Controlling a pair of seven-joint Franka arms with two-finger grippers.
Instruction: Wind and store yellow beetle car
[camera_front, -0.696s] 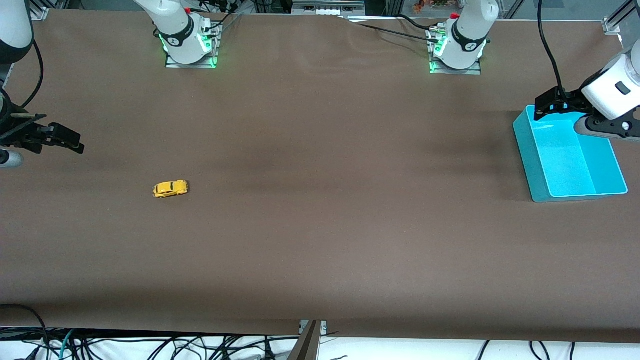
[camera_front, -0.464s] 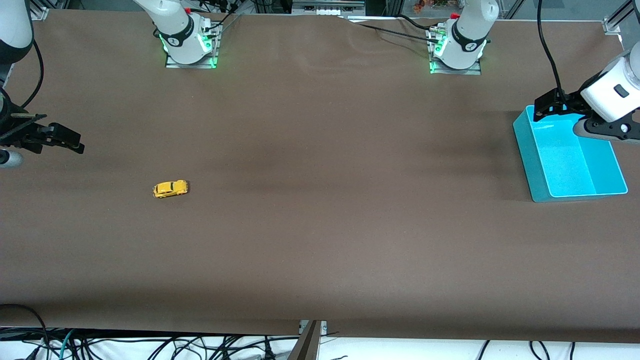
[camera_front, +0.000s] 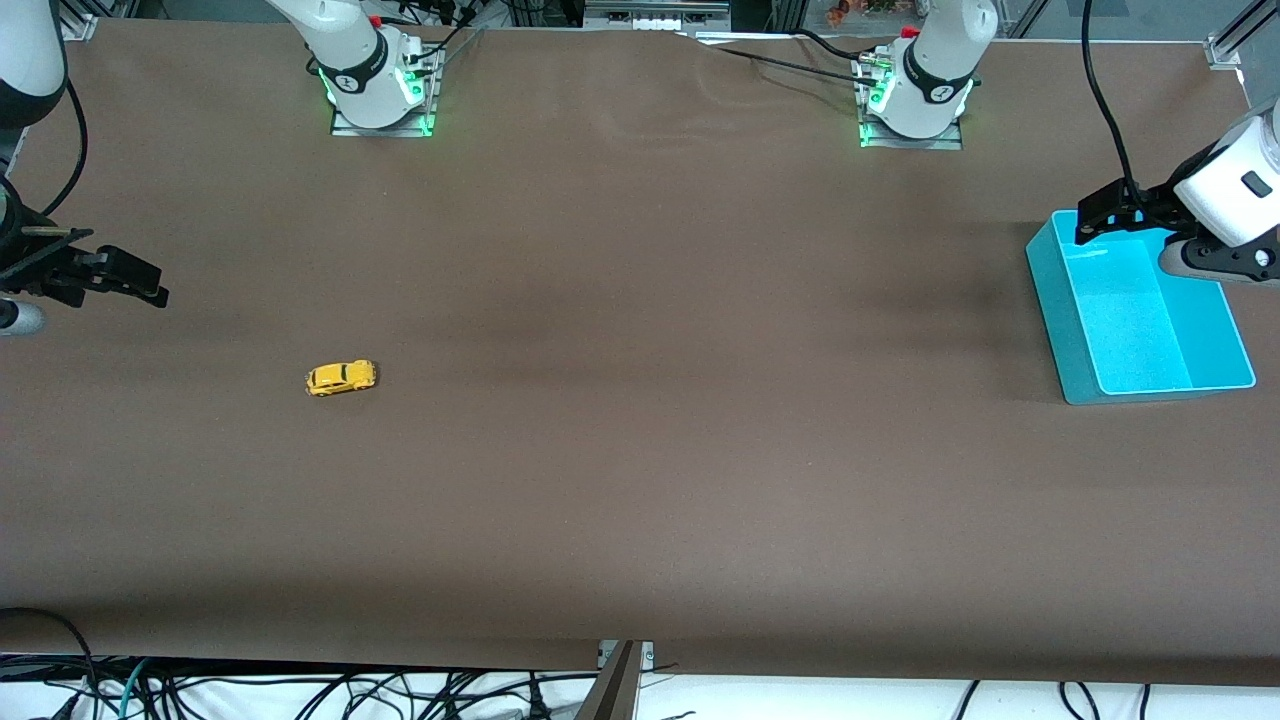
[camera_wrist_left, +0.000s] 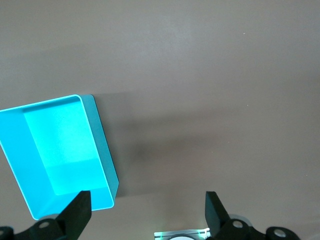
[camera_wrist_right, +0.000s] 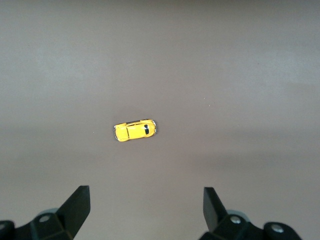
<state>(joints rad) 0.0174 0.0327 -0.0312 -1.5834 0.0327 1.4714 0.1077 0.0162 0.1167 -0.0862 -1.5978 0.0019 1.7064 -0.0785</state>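
Brown table (camera_front: 640, 450), bare but for two things set well apart. Toy car (camera_front: 341, 377) sits on its wheels toward the right arm's end, untouched; on the front view's clock face it's at nine, the cyan bin (camera_front: 1060, 320) at three. Right gripper (camera_front: 128, 282) hangs at nine, fingers spread wide, wrist camera looking down on the car, likely placed for the pickup. Left gripper (camera_front: 1105, 212) hovers over the bin's rim, fingers apart, holding nothing.

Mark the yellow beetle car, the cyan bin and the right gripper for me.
yellow beetle car (camera_front: 341, 378), front view, on its roof.
cyan bin (camera_front: 1060, 318), front view, on its side wall.
right gripper (camera_wrist_right: 145, 205), right wrist view, midway between its open fingertips.
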